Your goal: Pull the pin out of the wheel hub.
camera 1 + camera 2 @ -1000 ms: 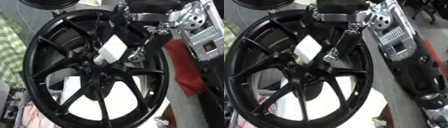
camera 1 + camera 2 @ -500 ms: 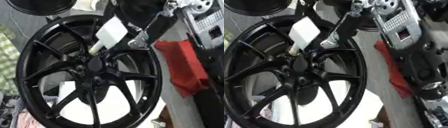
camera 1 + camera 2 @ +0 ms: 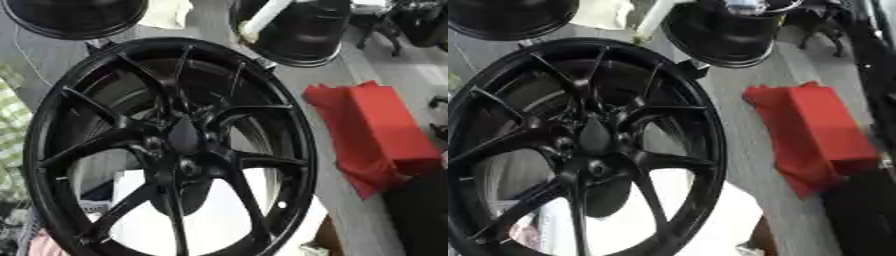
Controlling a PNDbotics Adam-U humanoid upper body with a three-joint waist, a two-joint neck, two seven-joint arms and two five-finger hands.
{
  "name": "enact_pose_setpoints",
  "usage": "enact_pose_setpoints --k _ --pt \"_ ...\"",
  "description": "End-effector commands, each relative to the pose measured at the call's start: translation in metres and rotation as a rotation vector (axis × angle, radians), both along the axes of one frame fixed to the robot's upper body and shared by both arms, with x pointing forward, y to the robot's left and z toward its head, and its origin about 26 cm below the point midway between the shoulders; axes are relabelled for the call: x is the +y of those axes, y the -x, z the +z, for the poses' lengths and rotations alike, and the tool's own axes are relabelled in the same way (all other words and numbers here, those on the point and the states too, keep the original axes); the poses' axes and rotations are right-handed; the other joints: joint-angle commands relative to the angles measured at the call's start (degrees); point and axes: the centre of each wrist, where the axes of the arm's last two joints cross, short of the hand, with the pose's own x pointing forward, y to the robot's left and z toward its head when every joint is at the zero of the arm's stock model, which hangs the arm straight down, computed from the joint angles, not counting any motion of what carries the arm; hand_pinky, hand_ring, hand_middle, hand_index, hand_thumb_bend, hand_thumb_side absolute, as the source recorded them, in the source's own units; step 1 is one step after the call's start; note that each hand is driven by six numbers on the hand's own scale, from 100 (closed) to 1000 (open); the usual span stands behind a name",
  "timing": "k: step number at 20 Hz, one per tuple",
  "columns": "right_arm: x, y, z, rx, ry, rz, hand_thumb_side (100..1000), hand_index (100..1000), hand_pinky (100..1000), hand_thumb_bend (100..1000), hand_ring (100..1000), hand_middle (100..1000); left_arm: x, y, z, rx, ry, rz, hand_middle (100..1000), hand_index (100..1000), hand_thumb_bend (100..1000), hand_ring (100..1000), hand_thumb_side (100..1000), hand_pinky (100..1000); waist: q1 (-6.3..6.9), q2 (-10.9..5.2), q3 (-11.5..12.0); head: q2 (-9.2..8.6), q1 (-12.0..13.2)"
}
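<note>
Pin (image 3: 262, 18) is clear of wheel hub (image 3: 182, 137), lifted up-right, long axis diagonal. Holding hand is out of view; fingers can't tell.

Red cloth (image 3: 372, 132) on grey floor (image 3: 350, 210)

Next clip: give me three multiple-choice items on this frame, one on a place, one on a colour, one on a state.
1. Where is the white cylindrical pin?
A. Seated in the hub
B. Above the wheel's top rim, clear of it
C. Lying on the red cloth

2. What colour is the crumpled cloth right of the large spoked alloy wheel?
A. Red
B. Blue
C. Yellow

3. What state is the wheel's centre hub in?
A. Pin standing in it
B. Covered by a hand
C. Bare, no pin in it

Answers: 1 B, the pin shows near the top edge; 2 A, plainly red; 3 C, only dark metal shows.
</note>
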Motion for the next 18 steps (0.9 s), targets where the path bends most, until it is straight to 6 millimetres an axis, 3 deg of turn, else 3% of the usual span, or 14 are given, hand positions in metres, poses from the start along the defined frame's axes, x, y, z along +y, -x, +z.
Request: enact_pose_setpoints --k 1,5,9,13,14,15,18 --pt "-0.05 0.028 0.024 -0.087 -0.048 -0.192 100 451 789 324 664 314 0.003 0.004 0.008 -0.032 -0.02 0.018 548 715 100 580 702 816 0.62 -1.01 -0.5 -0.82 1.1" --pt "-0.107 0.05 0.013 -0.11 -0.171 -0.427 100 449 793 325 665 313 0.005 0.004 0.008 -0.039 -0.015 0.035 548 715 100 579 701 816 1.25 -0.49 -1.7 -0.81 2.6" --pt "-0.146 0.065 -0.031 -0.09 -0.222 -0.632 100 455 792 320 666 319 0.006 0.004 0.008 -0.047 -0.01 0.048 548 715 100 579 701 816 1.87 0.13 -2.8 -0.85 4.0" --pt "-0.163 0.082 -0.086 -0.064 -0.257 -0.783 100 457 800 313 671 321 0.005 0.004 0.009 -0.057 -0.007 0.047 548 715 100 579 700 816 2.32 0.69 -3.2 -0.82 4.7" --pt "-0.165 0.087 -0.1 -0.054 -0.264 -0.819 100 462 801 438 674 327 0.005 0.004 0.009 -0.058 -0.006 0.047 548 715 100 579 701 816 2.42 0.83 -3.2 -0.8 4.8" --pt "-0.166 0.092 -0.113 -0.044 -0.267 -0.854 100 467 803 310 678 333 0.004 0.003 0.009 -0.06 -0.004 0.047 548 715 100 579 701 816 2.52 0.96 -3.2 -0.8 4.9" --pt "-0.163 0.108 -0.149 -0.012 -0.25 -0.949 100 533 818 331 716 412 0.004 0.003 0.009 -0.063 0.0 0.049 548 715 100 579 701 817 2.87 1.28 -3.2 -0.72 5.2"
